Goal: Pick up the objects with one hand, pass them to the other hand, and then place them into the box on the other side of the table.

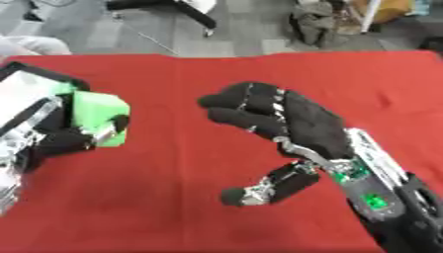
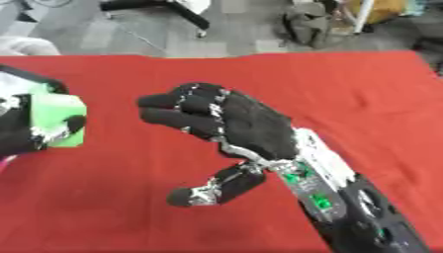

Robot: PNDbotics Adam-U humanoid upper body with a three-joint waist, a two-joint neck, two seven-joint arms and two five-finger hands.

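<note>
Two hands: both over the red table (image 1: pixel 259 74), well apart from each other.
Left hand (image 1: pixel 61 138): at 9 o'clock, fingers and thumb curled round a green block (image 1: pixel 100 116).
Green block: held off the cloth at the left edge, its pale green faces turned toward 3 o'clock.
Right hand (image 1: pixel 294 123): near centre, arm entering from 5 o'clock; fingers loosely bent toward 9 o'clock, thumb spread below them, holding nothing.
Far edge: grey floor at 12 o'clock.
</note>
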